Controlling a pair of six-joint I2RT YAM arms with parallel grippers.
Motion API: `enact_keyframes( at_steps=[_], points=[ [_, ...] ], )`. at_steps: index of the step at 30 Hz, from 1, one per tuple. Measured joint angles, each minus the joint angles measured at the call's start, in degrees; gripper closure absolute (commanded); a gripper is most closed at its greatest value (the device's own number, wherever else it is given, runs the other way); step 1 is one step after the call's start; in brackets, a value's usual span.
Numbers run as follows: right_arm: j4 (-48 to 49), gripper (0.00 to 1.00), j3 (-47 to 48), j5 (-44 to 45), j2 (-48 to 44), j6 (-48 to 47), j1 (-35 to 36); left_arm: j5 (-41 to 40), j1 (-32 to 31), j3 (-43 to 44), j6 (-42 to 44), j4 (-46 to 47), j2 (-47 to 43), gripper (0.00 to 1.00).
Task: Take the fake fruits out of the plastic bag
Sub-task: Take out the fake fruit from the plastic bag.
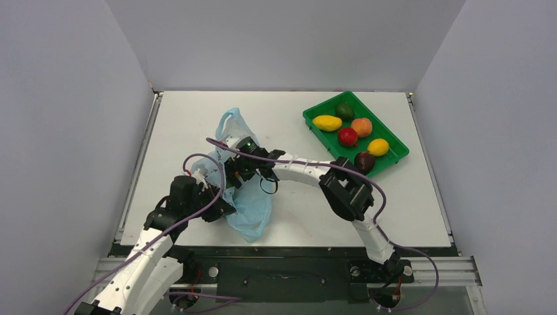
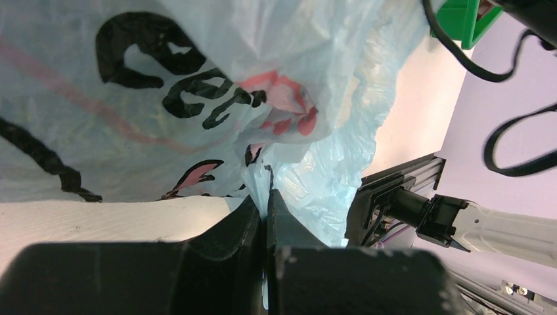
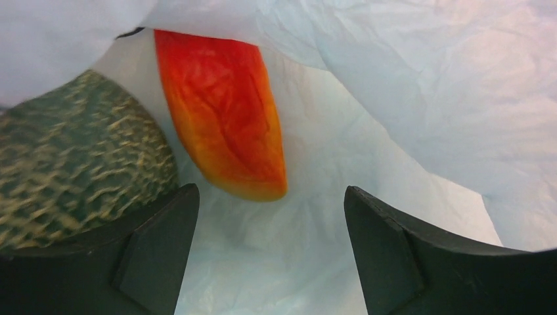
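- Plastic bag [image 1: 248, 209]: crumpled on surface [image 1: 295, 118].
- Left end effector [image 2: 265, 203]: pressed together, pinching bag fold.
- Right end effector [image 3: 269, 193]: spread, inside bag.
- Red-orange fruit [image 3: 223, 111]: inside bag, beside netted green fruit [image 3: 72, 157].

Plastic bag [image 1: 253, 213] left of tray [image 1: 378, 125]

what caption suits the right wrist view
Open right gripper inside the plastic bag, facing a red-orange fruit and a netted green melon.

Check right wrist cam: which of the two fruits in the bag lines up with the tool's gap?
The red-orange elongated fruit: its end points into the gap of the open right tool. The green netted fruit sits off to one side.
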Motion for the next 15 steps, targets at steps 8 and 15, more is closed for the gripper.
enact_keyframes(
  at_steps=[8, 15],
  points=[
    [1.4, 0.38, 3.9, 11.4, 6.2, 6.8, 2.2, 0.0, 0.0, 0.0, 0.0, 0.0, 0.0, 1.0],
    [5.8, 0.41, -4.5, 32.6, 2.8, 19.2, 3.0, 0.0, 0.0, 0.0, 0.0, 0.0, 0.0, 1.0]
  ],
)
